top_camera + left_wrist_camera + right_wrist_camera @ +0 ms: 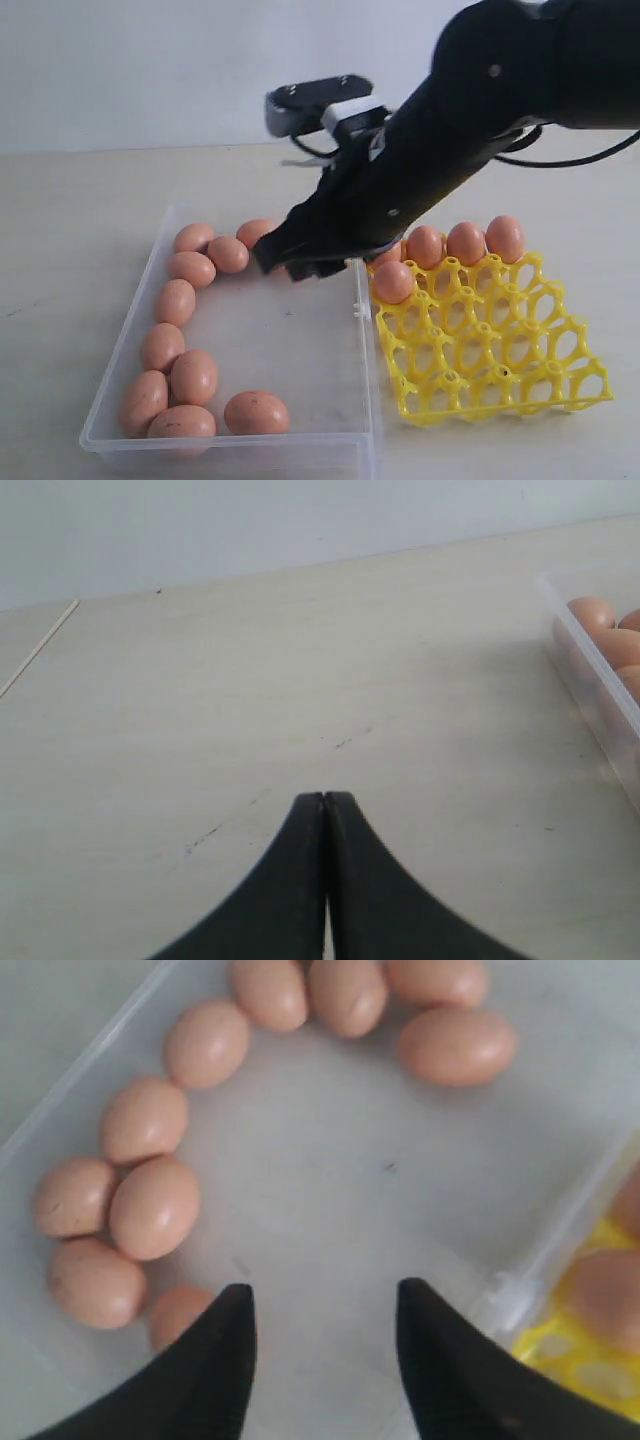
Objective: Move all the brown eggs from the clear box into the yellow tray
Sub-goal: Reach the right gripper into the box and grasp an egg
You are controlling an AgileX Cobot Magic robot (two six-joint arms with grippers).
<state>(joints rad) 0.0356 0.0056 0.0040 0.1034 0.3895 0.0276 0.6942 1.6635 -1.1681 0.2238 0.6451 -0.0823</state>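
While the right gripper [322, 1295] hangs over the clear box [230, 440], jaws apart with nothing between them, the brown eggs [193, 376] yet to move line the box's left and far walls. Nearest ones: far wall, just left of the fingertips in the exterior view. Five eggs sit in the yellow tray [447, 378]. Left gripper [323, 800] pressed closed, outside the box; right arm nearer.

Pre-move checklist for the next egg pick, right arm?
1. Right gripper open, empty: ok.
2. It hangs above the clear box: ok.
3. Jaws centred on an egg: not ok, only bare box floor between them.
4. Brown eggs in the box to pick: ok, several along the walls.
5. Free cups in yellow tray: ok, most are empty.
6. Left gripper shut, outside the box: ok.
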